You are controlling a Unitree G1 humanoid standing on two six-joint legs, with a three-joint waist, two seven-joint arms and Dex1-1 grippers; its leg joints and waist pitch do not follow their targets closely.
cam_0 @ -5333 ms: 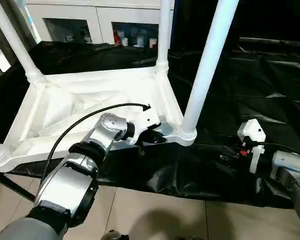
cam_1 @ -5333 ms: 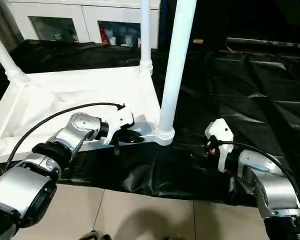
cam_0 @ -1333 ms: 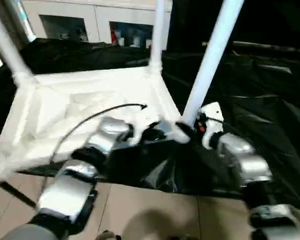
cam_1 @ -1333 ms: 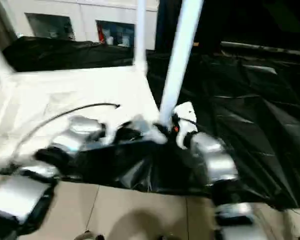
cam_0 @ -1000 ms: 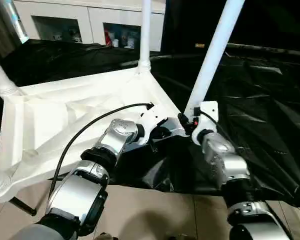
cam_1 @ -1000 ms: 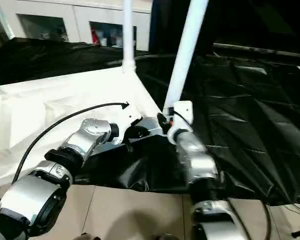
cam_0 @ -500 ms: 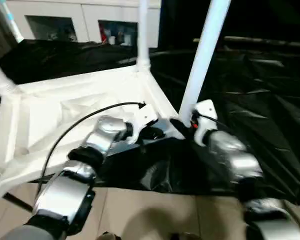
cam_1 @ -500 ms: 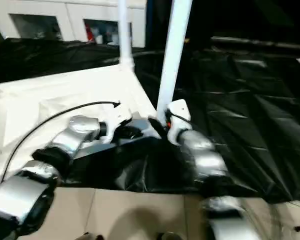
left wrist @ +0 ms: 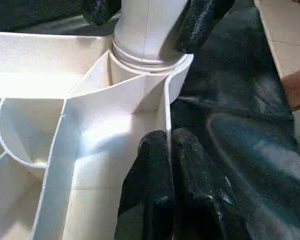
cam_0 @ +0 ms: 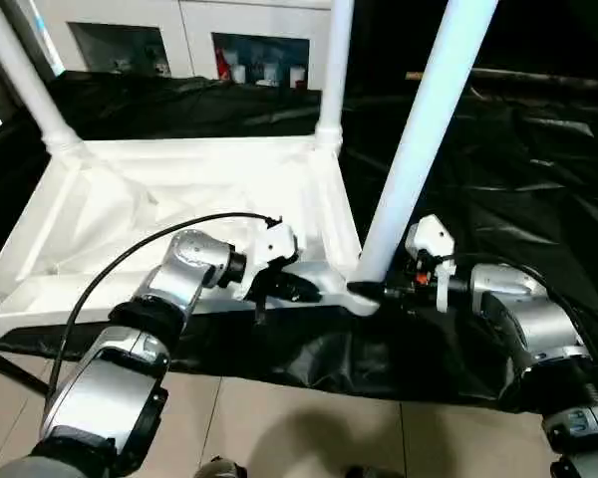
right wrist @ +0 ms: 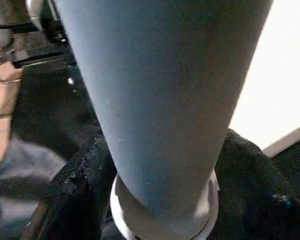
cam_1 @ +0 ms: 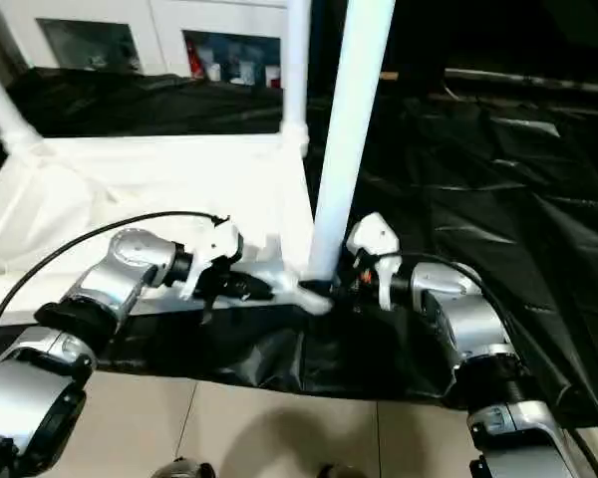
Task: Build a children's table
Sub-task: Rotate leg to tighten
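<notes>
- 3 legs are visible standing upright in the corner sockets of the inverted table top (cam_0: 179,189), which lies ribbed side up on the black sheet (cam_0: 538,199); the near-left corner is at the picture edge, so its leg cannot be confirmed.
- Left gripper (left wrist: 166,150): the fingers are pressed together on the thin side rim of the top, close to the near-right socket. This hold probably steadies the top while the leg is worked.
- Right gripper (right wrist: 155,165): the fingers (right wrist: 77,175) are spread to both sides of the near-right leg (cam_0: 419,139), at its base just above the socket collar. Firm clamping cannot be confirmed. This placement suits seating or checking the leg at the joint.
- Head views: show the overall layout, with both grippers meeting at the same corner from opposite sides.
- Left wrist view: shows the rim pinched between the 2 left fingers and the ribs running into the socket; the right gripper's fingers flank the leg beyond.
- Right wrist view: shows the leg's ringed collar between the 2 pads, a detail too small to read in the head views.
</notes>
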